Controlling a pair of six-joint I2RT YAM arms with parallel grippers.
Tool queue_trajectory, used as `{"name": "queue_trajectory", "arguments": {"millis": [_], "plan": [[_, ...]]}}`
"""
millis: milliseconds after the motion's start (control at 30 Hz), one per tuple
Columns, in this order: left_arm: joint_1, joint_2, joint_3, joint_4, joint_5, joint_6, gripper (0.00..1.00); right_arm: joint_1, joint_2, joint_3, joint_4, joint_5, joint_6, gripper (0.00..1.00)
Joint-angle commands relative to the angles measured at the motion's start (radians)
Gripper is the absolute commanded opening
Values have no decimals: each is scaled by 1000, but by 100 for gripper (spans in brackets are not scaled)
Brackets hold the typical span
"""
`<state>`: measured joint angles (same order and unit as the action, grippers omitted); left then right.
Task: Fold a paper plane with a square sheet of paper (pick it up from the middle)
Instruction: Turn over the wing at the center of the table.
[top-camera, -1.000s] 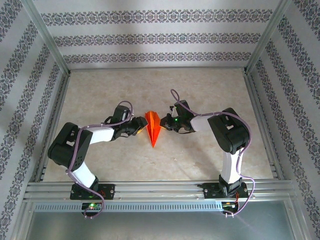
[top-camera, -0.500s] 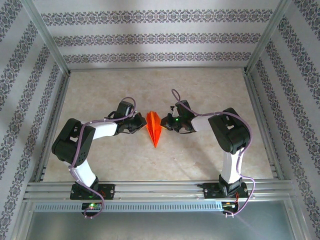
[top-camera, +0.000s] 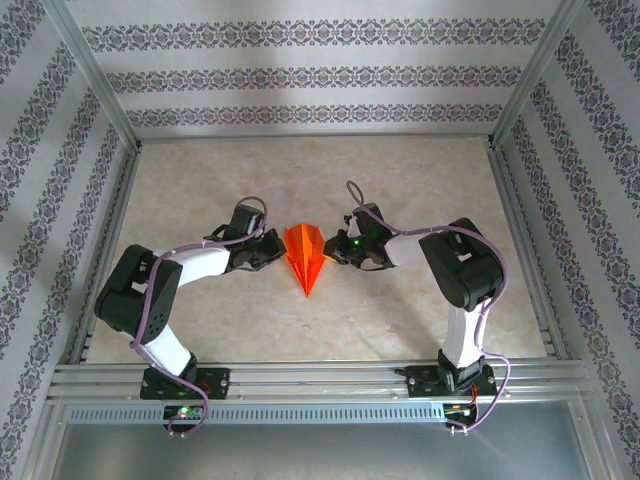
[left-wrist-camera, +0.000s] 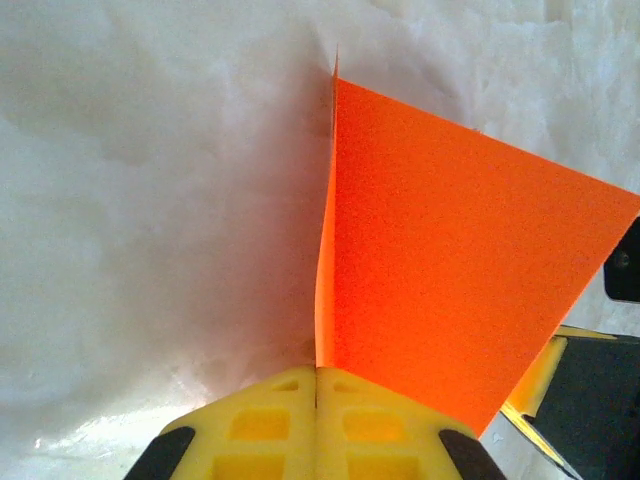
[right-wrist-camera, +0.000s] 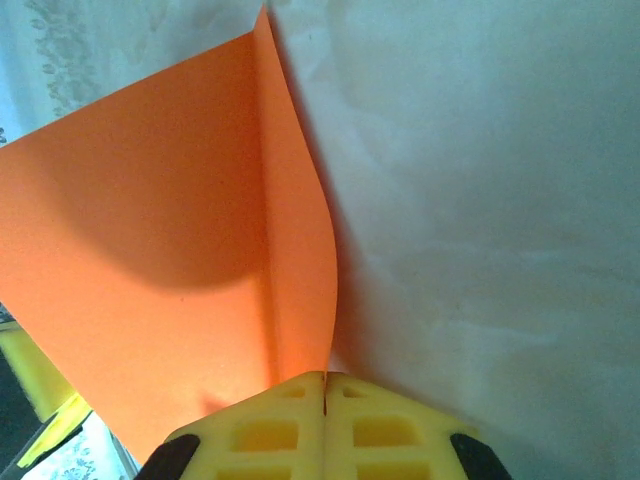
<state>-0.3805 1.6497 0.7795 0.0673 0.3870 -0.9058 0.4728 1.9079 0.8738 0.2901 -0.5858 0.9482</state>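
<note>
The left hand is clenched on the paper plane. In its wrist view the jaws meet with no gap, a thin orange edge rises straight out of the seam, and a broad flap leans off to the right. The right hand is clamped the same way on the opposite side, where a curved orange layer runs down into its closed jaws. From above, the two hands face each other across the middle of the table, one at each side of the plane. The plane lies between them as a narrow dart, with its tip toward the near edge and its blunt end toward the far wall.

This looks like a late step: the dart shape is there, and the hands seem to be working the wings. The next move probably calls for both hands to pull or press evenly, so the thin paper sets along its centre crease without tearing or slipping from one grip.

The top view is small, but it shows the folded layers and the crease. How deep the paper sits in either pinch is hidden. A dark and yellow shape at the lower right of the left wrist view may be the other hand, but it is too cropped to be sure.
</note>
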Motion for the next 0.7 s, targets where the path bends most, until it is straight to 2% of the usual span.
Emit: {"name": "queue_trajectory", "arguments": {"millis": [0,167,333,533,667], "plan": [[-11,0,-25,28,-2,-18,0,-2,-24,-6,26,-17,11,6],[-13,22,-17,35,16,-9,0,0,-18,-2,29,-29,4,15],[-13,33,1,11,27,23,0,-3,-15,1,29,-44,-11,18],[-11,33,13,-28,8,48,0,-3,-12,7,20,-48,-22,9],[-12,1,25,-101,-35,62,12,3,-16,5,12,-39,-22,6]]}}
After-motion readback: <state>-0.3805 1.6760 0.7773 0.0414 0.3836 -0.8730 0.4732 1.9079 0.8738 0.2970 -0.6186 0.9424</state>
